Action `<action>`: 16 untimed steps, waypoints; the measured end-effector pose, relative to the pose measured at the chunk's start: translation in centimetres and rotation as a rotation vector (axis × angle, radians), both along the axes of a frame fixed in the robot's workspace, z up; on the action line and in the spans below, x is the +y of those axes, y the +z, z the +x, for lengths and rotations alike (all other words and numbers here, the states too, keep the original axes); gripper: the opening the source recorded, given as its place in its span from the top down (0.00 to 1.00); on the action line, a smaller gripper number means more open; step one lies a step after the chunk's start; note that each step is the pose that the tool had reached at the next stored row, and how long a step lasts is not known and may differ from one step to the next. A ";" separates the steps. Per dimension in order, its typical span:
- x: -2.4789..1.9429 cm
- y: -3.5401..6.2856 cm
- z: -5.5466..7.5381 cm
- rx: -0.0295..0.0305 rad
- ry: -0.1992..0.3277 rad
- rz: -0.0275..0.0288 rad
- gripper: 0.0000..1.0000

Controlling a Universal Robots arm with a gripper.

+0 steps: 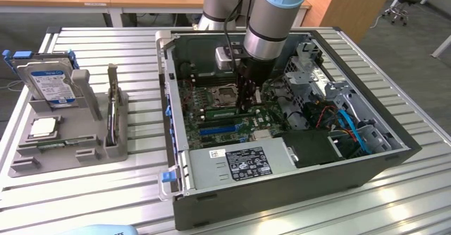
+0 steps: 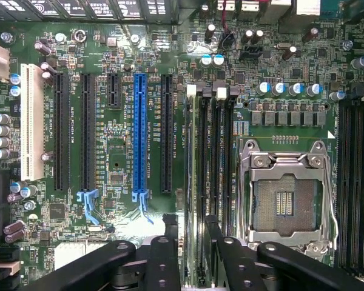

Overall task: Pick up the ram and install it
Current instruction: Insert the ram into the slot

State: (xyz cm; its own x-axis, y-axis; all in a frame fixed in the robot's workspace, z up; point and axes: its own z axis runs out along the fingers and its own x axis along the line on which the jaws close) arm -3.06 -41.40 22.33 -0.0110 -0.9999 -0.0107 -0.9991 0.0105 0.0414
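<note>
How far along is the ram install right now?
Done: the ram stands edge-on in a slot near the empty processor socket. In hand: nothing; the hand straddles it, open. Left: whether it is fully latched, I cannot tell.

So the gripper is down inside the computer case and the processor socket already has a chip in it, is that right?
Not quite. The gripper is down inside the computer case, but the processor socket is empty: the wrist view shows its bare contacts with no chip seated.
</note>
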 end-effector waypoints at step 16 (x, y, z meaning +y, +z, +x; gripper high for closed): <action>0.00 2.43 0.0 0.0000 0.000 -0.0001 0.69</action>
